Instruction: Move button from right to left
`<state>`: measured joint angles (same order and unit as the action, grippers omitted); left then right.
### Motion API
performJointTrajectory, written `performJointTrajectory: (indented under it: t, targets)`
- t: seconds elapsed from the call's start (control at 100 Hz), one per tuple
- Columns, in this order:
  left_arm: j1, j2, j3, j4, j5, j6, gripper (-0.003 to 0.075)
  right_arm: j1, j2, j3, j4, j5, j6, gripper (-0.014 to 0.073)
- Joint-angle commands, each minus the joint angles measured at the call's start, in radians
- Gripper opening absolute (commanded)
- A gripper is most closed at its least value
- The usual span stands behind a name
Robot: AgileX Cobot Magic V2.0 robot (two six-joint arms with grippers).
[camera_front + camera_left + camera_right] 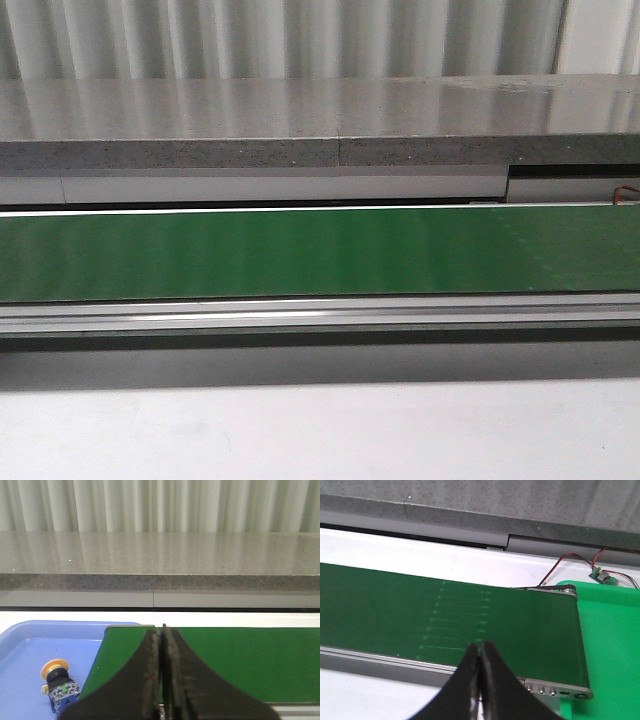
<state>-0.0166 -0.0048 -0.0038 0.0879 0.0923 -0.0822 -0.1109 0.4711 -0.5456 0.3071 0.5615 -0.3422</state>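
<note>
Black fingers of the left hand (pixel 162 680) fill the near part of the left wrist view, pressed together with nothing between them. Beyond them runs the green conveyor belt (pixel 240 662), and at about 9 o'clock from the fingertips lies the button (pixel 59 684) on a blue tray (pixel 30 650). It lies on its side, with the yellow head toward 11 o'clock and the blue contact block toward 5 o'clock. The tray touches the end of the belt.

In the right wrist view, the right hand (pixel 480 672) is also closed on nothing, over the near edge of the belt. At 3 o'clock from it, a green tray (pixel 610 645) stands just beside the belt end. At 1 o'clock, a small circuit board (pixel 603 576) with red wires lies on the white tabletop (pixel 445 560).

In the front view, only the belt, its metal rail (pixel 320 315) and a grey stone ledge (pixel 300 125) behind show; neither hand appears.
</note>
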Motion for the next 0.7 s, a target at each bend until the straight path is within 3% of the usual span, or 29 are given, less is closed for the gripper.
performJointTrajectory:
  t: [0.0, 0.69]
  targets:
    - [0.011, -0.034, 0.010, -0.014, -0.086, -0.011, -0.0020, -0.001, 0.000, -0.023, 0.009, -0.057, -0.010, -0.0067]
    - [0.020, -0.034, 0.027, -0.036, -0.117, -0.011, -0.0020, -0.001, 0.000, -0.023, 0.009, -0.054, -0.010, -0.0067]
